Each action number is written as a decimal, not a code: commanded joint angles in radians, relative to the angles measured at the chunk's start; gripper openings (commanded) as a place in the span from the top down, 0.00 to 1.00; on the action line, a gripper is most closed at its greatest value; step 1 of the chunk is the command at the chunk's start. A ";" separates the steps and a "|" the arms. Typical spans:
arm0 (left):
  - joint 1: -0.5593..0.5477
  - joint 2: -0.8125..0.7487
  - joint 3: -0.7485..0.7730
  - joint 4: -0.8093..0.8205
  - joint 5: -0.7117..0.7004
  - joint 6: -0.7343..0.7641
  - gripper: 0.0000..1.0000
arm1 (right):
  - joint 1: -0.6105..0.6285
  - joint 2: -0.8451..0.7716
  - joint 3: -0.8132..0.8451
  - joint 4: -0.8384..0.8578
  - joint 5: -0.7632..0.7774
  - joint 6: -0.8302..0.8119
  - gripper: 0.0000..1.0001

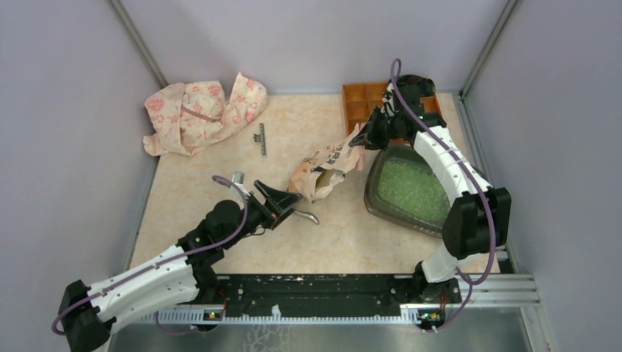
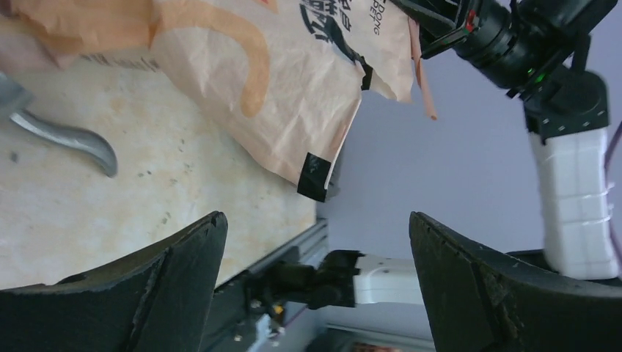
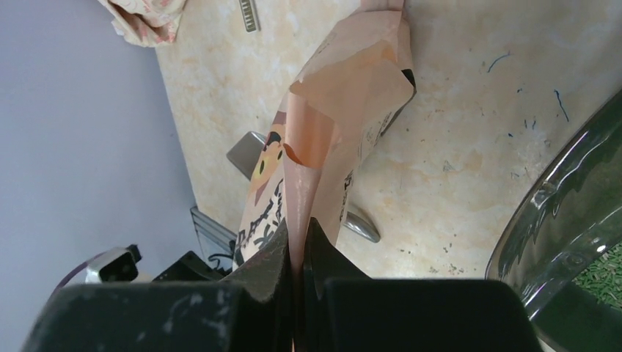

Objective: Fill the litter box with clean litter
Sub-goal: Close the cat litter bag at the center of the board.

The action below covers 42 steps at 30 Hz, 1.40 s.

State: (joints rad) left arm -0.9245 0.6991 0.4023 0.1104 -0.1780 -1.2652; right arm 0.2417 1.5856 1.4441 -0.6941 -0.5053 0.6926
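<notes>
Both arm bases sit on the rail (image 1: pixel 330 293) at the near edge of the table (image 1: pixel 220 183). Left gripper (image 1: pixel 282 202) (image 2: pixel 315 227) reaches out well above the near-centre of the table, jaws spread wide apart, nothing between them. Just beyond it lies a grey scoop (image 1: pixel 308 217) (image 2: pixel 66 139) (image 3: pixel 246 150) flat on the tabletop, handle end toward the near right, its middle hidden under the bag. A peach printed paper bag (image 1: pixel 326 170) (image 2: pixel 279 73) (image 3: pixel 345 110) slants up from there: crumpled lower end down at the table across the scoop, upper end raised toward the far right. Right of the bag, well right of centre, the litter box (image 1: pixel 372 192) (image 3: pixel 557 198) stands on the table with its left rim near the bag; whether they touch, cannot tell. The clean litter (image 1: pixel 411 187) (image 3: pixel 605 271) lies inside the box as a light-green granular layer covering the visible floor. The right arm arcs over the box's far right side. Right gripper (image 1: pixel 361 138) (image 3: pixel 297 249) is above the box's far left corner, fingers pressed together on the bag's thin top edge, the paper hanging down from the pinch. Behind it, an orange organiser (image 1: pixel 363 103) sits against the back wall, partly hidden by the arm. Far left: a rumpled floral cloth (image 1: pixel 198 114), with a short dark strip (image 1: pixel 262 139) (image 3: pixel 249 13) lying apart to its right
</notes>
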 commanded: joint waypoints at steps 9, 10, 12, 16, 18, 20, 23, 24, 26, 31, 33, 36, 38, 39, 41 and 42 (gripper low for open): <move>0.004 0.162 -0.134 0.358 0.069 -0.515 0.01 | 0.007 -0.061 -0.028 0.140 -0.068 0.033 1.00; 0.004 0.181 -0.137 0.381 0.048 -0.526 0.01 | 0.007 -0.066 -0.031 0.144 -0.068 0.037 1.00; 0.004 0.206 -0.135 0.409 0.007 -0.542 0.01 | 0.007 -0.074 -0.037 0.147 -0.073 0.042 1.00; 0.004 0.219 -0.141 0.424 -0.083 -0.579 0.01 | 0.006 -0.090 -0.037 0.144 -0.083 0.042 1.00; 0.006 0.217 -0.150 0.432 -0.126 -0.605 0.01 | 0.005 -0.102 -0.042 0.150 -0.090 0.047 1.00; 0.008 0.232 -0.142 0.426 -0.153 -0.622 0.01 | 0.005 -0.111 -0.054 0.161 -0.096 0.056 1.00; 0.019 0.294 -0.120 0.436 -0.136 -0.649 0.01 | 0.006 -0.121 -0.073 0.182 -0.107 0.070 1.00; 0.019 0.320 -0.115 0.444 -0.126 -0.663 0.01 | 0.006 -0.122 -0.075 0.183 -0.108 0.070 1.00; 0.019 0.384 -0.115 0.503 -0.104 -0.697 0.01 | 0.005 -0.123 -0.078 0.185 -0.113 0.072 1.00; 0.026 0.481 -0.131 0.588 -0.100 -0.735 0.01 | 0.005 -0.128 -0.077 0.186 -0.113 0.075 1.00; 0.041 0.485 -0.135 0.567 -0.109 -0.738 0.01 | 0.005 -0.128 -0.077 0.183 -0.114 0.071 1.00; 0.091 0.486 -0.118 0.522 -0.087 -0.732 0.01 | 0.004 -0.130 -0.084 0.186 -0.119 0.071 1.00; 0.119 0.480 -0.086 0.458 -0.071 -0.714 0.01 | 0.002 -0.133 -0.088 0.187 -0.122 0.073 1.00; 0.129 0.476 -0.069 0.418 -0.070 -0.709 0.01 | 0.002 -0.134 -0.089 0.191 -0.126 0.074 1.00; 0.143 0.476 -0.035 0.356 -0.074 -0.692 0.04 | 0.002 -0.135 -0.090 0.194 -0.132 0.078 1.00; 0.148 0.481 -0.020 0.340 -0.074 -0.686 0.08 | 0.003 -0.136 -0.092 0.200 -0.137 0.082 1.00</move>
State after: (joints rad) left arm -0.7986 1.1828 0.3084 0.5529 -0.2558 -1.9751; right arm 0.2413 1.5120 1.3521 -0.5606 -0.5858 0.7639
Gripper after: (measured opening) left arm 0.965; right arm 0.024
